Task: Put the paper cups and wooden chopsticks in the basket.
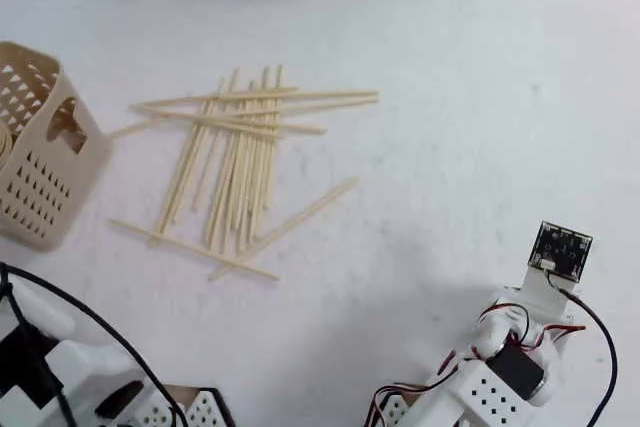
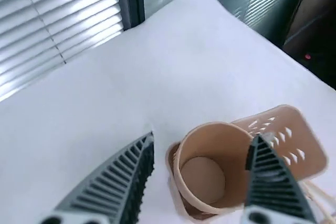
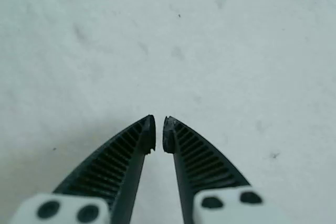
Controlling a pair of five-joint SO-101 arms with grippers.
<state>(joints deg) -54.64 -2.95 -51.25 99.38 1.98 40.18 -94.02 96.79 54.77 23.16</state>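
One basket (image 1: 40,162) on the table. One paper cup (image 2: 210,166) shows inside it, and a darker rim beneath may be a second, hard to tell. The wooden chopsticks (image 1: 235,162) lie crossed in a heap, roughly twenty, too overlapped for an exact count. Two grippers: left gripper (image 2: 203,140) and right gripper (image 3: 159,129).

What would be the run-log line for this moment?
left gripper: open above paper cup in basket | right gripper: shut | chopsticks: on table

Matt plastic basket (image 1: 45,162), bare wooden chopsticks (image 1: 240,167), smooth paper cup (image 2: 206,178).
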